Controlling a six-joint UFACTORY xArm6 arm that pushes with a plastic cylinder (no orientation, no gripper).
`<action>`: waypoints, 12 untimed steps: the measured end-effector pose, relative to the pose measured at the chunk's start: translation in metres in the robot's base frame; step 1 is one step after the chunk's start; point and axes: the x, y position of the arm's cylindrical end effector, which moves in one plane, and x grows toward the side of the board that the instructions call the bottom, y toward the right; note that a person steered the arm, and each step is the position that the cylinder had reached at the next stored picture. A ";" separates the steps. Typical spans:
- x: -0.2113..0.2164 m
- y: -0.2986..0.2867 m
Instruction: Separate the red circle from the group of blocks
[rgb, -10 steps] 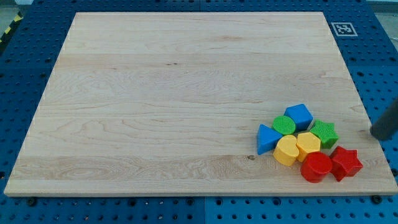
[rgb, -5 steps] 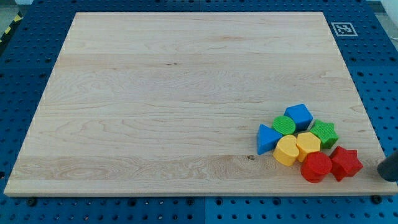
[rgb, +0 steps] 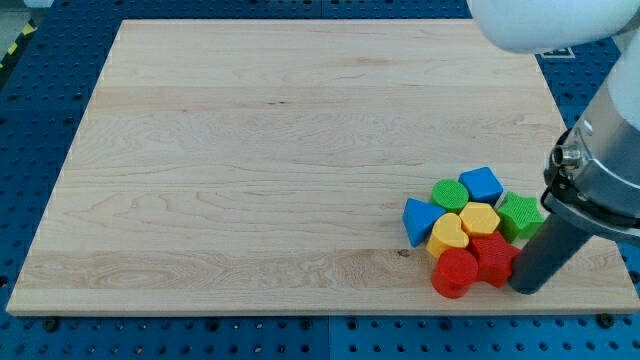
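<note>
- Red circle (rgb: 456, 272): round, no long axis or heading; low at the view's right, touching red star (rgb: 493, 257) and yellow heart (rgb: 446, 235)
- My tip (rgb: 524, 289): a bare rod without pincer, just right of the star
- No legible writing

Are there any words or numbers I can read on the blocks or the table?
None: no readable words, numbers or labels show on the wooden board, on the blocks such as the red circle, or on the arm above my tip.
</note>
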 end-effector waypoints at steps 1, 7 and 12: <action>0.000 -0.017; 0.016 -0.097; -0.029 -0.233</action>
